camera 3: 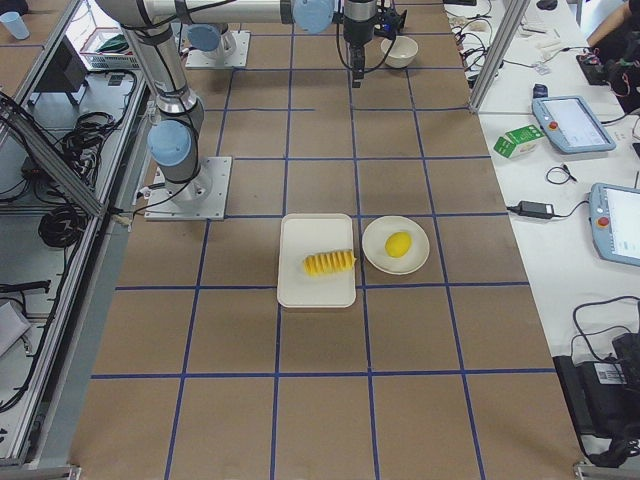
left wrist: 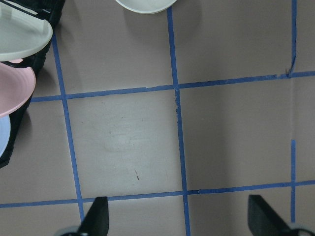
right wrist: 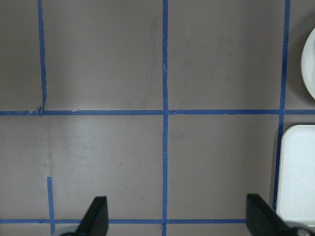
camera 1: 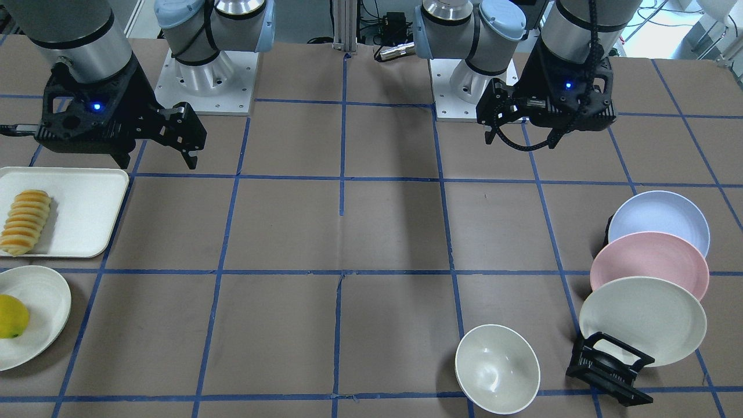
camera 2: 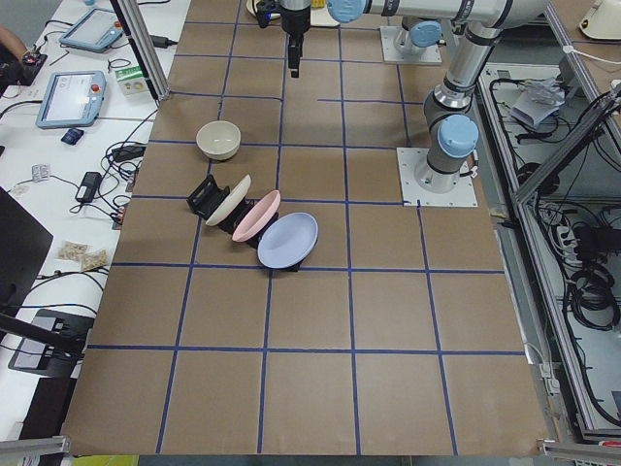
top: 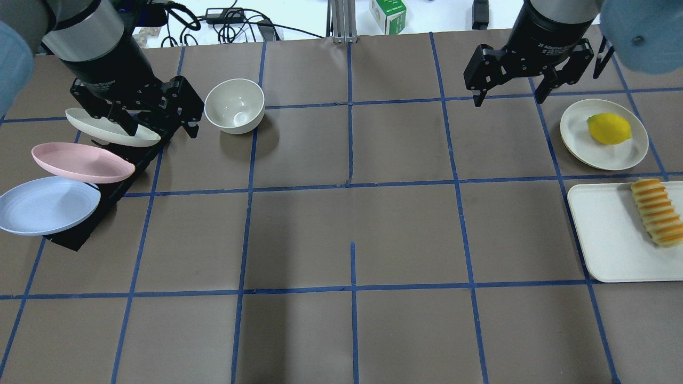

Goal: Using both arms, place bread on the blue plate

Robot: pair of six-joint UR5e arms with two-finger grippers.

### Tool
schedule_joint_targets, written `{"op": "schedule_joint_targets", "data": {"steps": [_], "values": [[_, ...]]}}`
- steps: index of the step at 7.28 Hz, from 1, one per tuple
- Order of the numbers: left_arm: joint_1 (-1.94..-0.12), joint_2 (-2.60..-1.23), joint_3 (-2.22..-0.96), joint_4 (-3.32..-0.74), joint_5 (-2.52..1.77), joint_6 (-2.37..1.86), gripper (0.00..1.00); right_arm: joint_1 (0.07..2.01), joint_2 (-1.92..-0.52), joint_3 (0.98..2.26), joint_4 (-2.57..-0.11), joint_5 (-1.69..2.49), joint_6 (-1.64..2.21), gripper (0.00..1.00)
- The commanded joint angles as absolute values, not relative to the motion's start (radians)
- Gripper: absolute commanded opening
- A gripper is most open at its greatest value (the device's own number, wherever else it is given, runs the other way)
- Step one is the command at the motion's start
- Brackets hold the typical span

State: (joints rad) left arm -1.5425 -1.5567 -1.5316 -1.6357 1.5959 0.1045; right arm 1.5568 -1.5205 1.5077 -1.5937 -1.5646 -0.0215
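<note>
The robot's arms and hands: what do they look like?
Left arm and right arm: grey metal tubes, light blue joint caps. Left hand and right hand: black, two-fingered, each with a small blue light. A black ribbed cable runs along the left one.

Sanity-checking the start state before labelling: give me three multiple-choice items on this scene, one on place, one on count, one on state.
1. Where does the bread lie? A) white tray B) bowl C) bare table
2. How many plates stand in the rack? A) two B) three C) four
3. The right gripper is: A) shut on bread B) open, empty C) shut on lemon

1 A: loaf rests on the tray. 2 B: cream plate, pink plate, blue plate. 3 B: fingers apart, nothing between.
</note>
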Motion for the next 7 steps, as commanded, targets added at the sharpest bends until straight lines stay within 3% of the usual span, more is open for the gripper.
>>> {"op": "schedule_joint_targets", "data": {"steps": [1, 7], "values": [[-1.540, -1.548, -1.531, -1.637, 1.595, 0.104, 1.00, 1.555, -1.522, 1.508, -1.595, -1.565, -0.021, 1.00], [-1.519, -1.545, -1.532, -1.637, 1.591, 0.106, 1.00, 1.557, -1.522, 1.508, -1.595, -1.563, -0.021, 1.00]]}}
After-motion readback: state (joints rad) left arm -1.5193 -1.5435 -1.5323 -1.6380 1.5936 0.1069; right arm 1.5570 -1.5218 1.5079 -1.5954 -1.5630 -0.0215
